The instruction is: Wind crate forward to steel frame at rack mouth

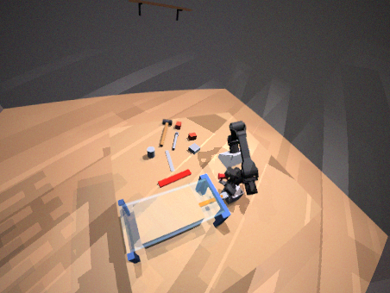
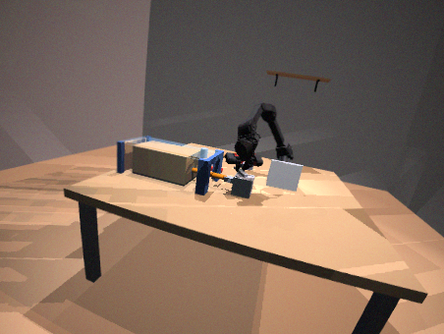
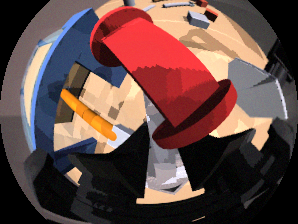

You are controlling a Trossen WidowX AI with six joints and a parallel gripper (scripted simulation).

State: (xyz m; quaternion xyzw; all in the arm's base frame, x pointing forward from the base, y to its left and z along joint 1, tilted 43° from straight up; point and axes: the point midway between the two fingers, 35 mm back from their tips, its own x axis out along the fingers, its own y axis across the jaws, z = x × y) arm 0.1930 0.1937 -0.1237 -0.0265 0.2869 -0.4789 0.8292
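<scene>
1. The bench (image 1: 86, 129) carries everything; the top view spreads it out flat, while the exterior view shows it from the side as a legged table.
2. The cubby (image 1: 129, 234), clear panels between blue posts, sits near the bench's near edge, its mouth facing right toward the winch so the pull runs straight.
3. The crate (image 2: 159, 159) lies flat inside the cubby. Its front looks close to the frame (image 2: 208, 172) at the mouth, but whether they touch I cannot tell. Only the exterior view shows its height and that its base sits level.
4. The arm (image 1: 243, 155) reaches from the right and bends down over the winch, putting the wrist above the hole.
5. The winch (image 2: 243, 187), a small grey block, stands just right of the mouth, so the orange strap (image 3: 87, 115) runs short and low to the crate.
6. Spare tools lie far-left of the arm: a red bar (image 1: 173, 177), a hammer (image 1: 165, 131), grey rods. Only the top view shows them all.
7. The gripper (image 2: 242, 169) is open over the winch, with the red handle (image 3: 160, 72) outside its fingers; the wrist view shows the handle filling the frame, steeply tilted. Winding is not underway.
</scene>
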